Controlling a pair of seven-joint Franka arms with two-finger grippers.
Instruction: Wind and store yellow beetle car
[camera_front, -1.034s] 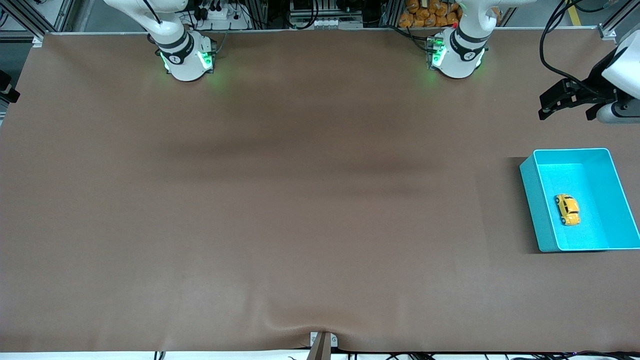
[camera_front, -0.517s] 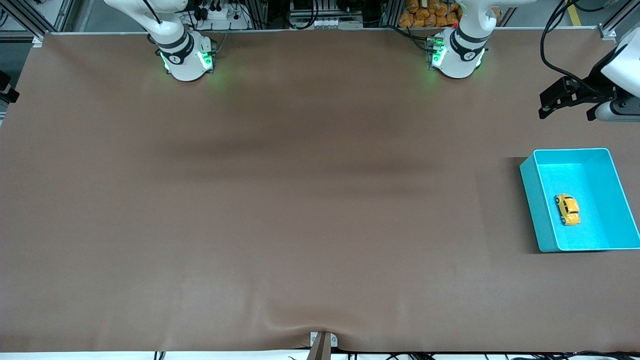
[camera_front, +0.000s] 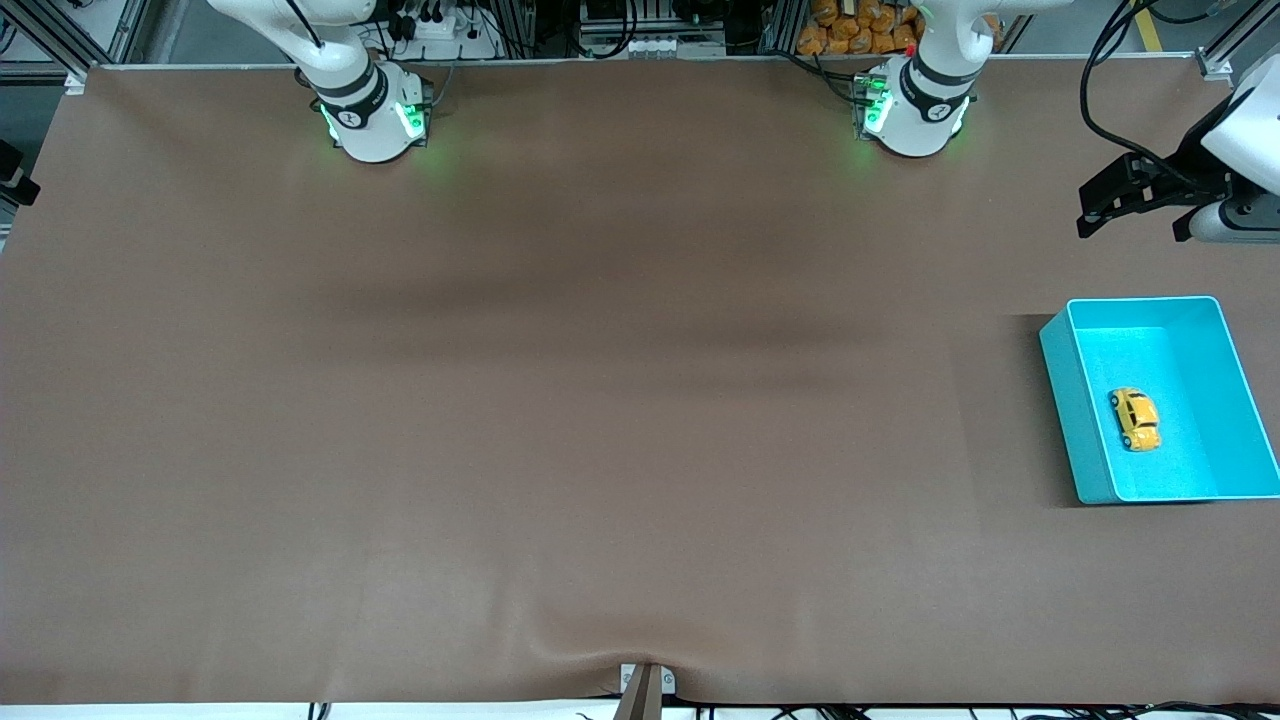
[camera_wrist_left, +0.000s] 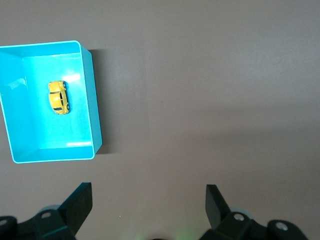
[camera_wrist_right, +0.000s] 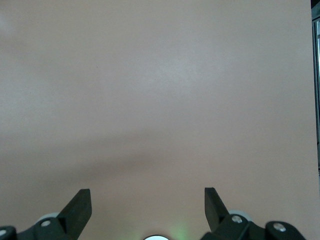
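Surface: brown table cover (camera_front: 600, 400), plain, slightly wrinkled at the edge nearest the front camera.
Car: yellow beetle car (camera_front: 1135, 419), tiny, yellow-orange rounded body, dark windows, small black wheels; upright on its wheels.
Car place: on the floor of the turquoise bin (camera_front: 1075, 420), roughly mid-floor, not touching the walls that I can see; also seen in the left wrist view (camera_wrist_left: 58, 97).
Bin: open-top rectangular tub (camera_wrist_left: 94, 115), at the left arm's end of the table, nothing else inside.
Left gripper: (camera_front: 1135, 205) up in the air over bare cover near the table's edge at the left arm's end, bin nearer the front camera than the spot under it; fingers (camera_wrist_left: 80, 204) spread wide apart, nothing between them; well apart from car and bin.
Right gripper: (camera_wrist_right: 147, 207) fingers wide apart, nothing held, over bare brown cover; only its tip seen at the left edge of the front view; car nowhere near it.
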